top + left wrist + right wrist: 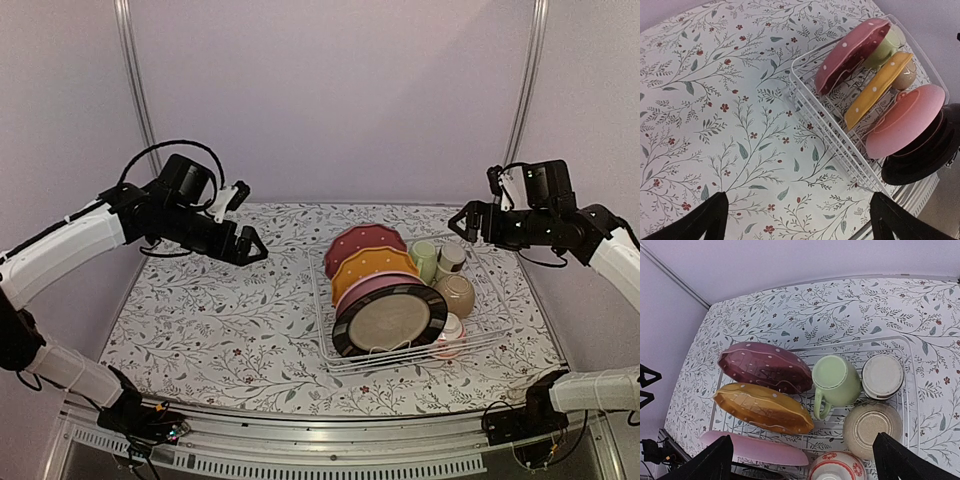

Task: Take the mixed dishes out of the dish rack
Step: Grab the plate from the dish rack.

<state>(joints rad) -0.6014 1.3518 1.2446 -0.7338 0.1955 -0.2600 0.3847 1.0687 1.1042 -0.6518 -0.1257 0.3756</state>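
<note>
White wire dish rack (400, 362) sits right of table centre, fully loaded. Left row, plates on edge, back to front:
- maroon dotted plate (365, 240)
- orange dotted plate (372, 265)
- pink plate (372, 287)
- dark-rimmed beige plate (390, 318)

Right row:
- pale green cup (836, 381) beside small grey-white cup (882, 376)
- tan bowl (872, 426), underside showing
- white-and-red patterned bowl (836, 466)

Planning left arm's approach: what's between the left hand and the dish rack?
Only floral tablecloth lies between the left hand and the dish rack; no objects, clearest in the top external view.

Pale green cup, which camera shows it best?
The right wrist view: the pale green cup shows whole from above, handle included. The top external view has it small beside the orange plate. The left wrist view shows only a slice of it behind the maroon plate.
</note>
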